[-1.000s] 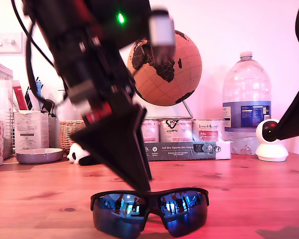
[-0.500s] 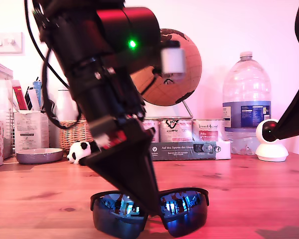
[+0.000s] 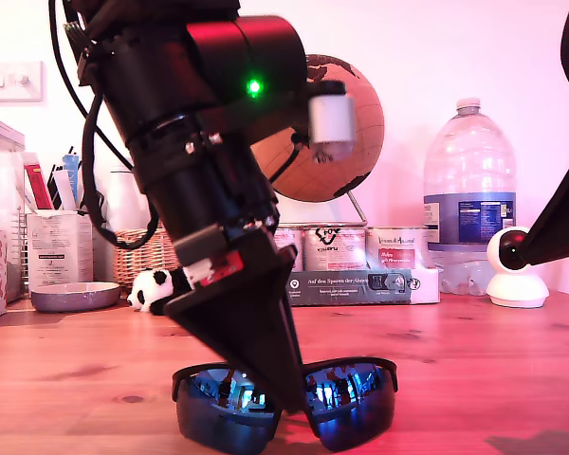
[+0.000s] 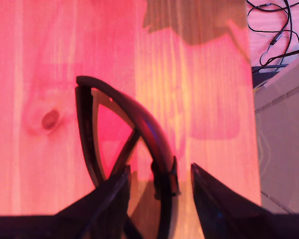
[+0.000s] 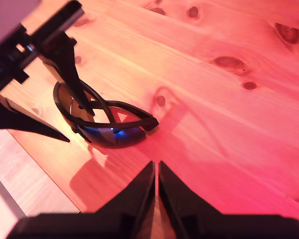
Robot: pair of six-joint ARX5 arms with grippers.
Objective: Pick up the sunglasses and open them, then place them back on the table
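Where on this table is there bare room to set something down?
Bare table lies between the sunglasses and the white camera on the exterior view's right, and between the sunglasses and grey bowl on its left. The back edge is crowded: cans, bottle, basket.

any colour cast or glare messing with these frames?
Exterior view: red-pink cast on the table; sunglasses lenses mirror the room. First wrist view: strong pink cast, my first gripper dark. Second wrist view: same cast, shadows beside the sunglasses.
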